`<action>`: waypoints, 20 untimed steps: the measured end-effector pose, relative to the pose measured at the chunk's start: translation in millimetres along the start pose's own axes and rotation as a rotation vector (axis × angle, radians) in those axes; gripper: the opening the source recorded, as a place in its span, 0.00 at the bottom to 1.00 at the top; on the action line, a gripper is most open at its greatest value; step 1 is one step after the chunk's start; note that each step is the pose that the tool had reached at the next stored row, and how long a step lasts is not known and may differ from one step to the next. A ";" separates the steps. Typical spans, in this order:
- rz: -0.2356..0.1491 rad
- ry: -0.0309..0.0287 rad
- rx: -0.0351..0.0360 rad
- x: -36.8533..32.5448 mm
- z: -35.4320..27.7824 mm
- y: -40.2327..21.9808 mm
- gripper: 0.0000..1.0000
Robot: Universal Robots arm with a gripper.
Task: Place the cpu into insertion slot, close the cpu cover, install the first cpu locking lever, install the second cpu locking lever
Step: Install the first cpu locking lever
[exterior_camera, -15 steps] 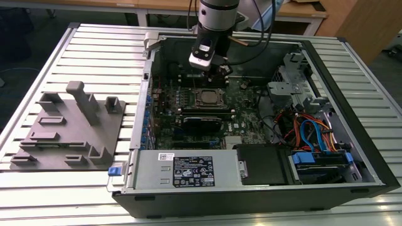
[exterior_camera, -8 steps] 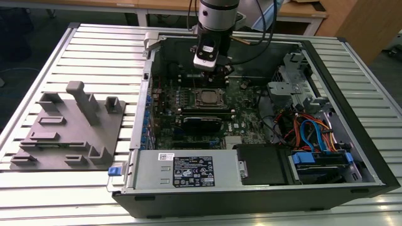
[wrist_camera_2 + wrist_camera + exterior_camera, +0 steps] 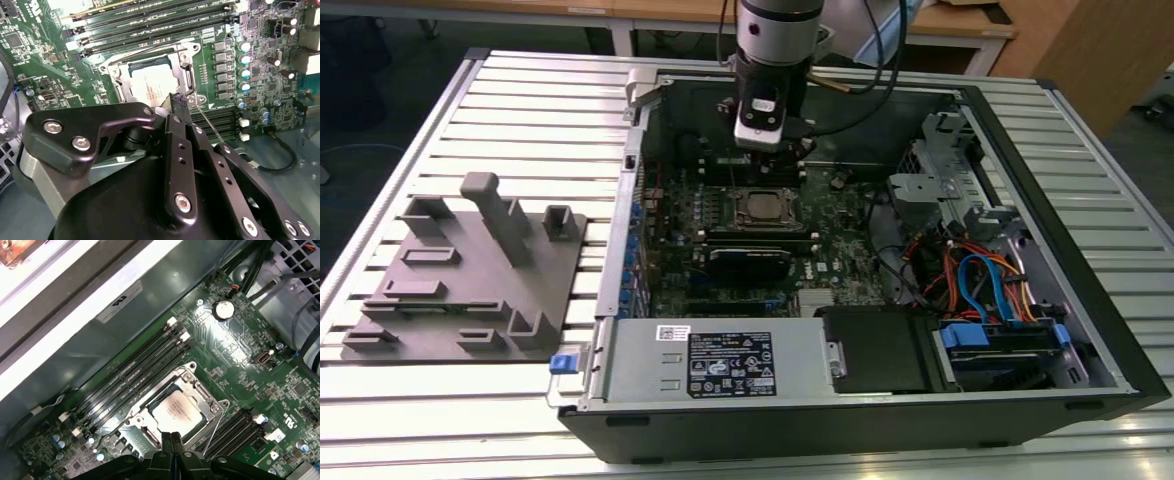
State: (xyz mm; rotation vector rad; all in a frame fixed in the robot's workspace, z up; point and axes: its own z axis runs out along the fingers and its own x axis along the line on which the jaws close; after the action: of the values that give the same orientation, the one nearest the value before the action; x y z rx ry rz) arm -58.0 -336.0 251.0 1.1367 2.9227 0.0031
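Arm is coming straight down from the top of the exterior view into the open computer case [image 3: 1107, 330], wrist pointing vertically at the green board [image 3: 670, 270]. Gripper [image 3: 771, 160] is hanging just above the far edge of the insertion slot [image 3: 129, 80]. In both wrist views the gripper [image 3: 172, 436] [image 3: 179, 98] is showing its two fingers [image 3: 167, 441] pressed together, no gap, nothing seen between them. Tips are hovering at the socket's edge; contact can't be told.

The cpu [image 3: 177, 410] is sitting flat in the slot, silver top facing up. The cpu cover [image 3: 205, 392] is lying down around it, chip showing through the cut-out. A thin locking lever [image 3: 212, 430] is running out at an angle just beside the fingertips. Memory slots [image 3: 135, 365] are lying beside the socket.

Case is sitting on a slatted table [image 3: 520, 110], a grey fixture plate [image 3: 467, 290] lying at the exterior view's left, well apart from the arm.
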 end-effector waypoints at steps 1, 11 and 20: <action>-0.003 0.0000 0.0001 0.1 0.0 -0.1 0.10; -0.145 0.0006 -0.0007 2.4 0.3 -2.3 0.10; -0.153 0.0006 -0.0006 4.8 0.2 -4.4 0.10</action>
State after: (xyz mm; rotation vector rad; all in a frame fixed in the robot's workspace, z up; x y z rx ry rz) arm -64.5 -336.0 250.8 0.9101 3.0011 0.0037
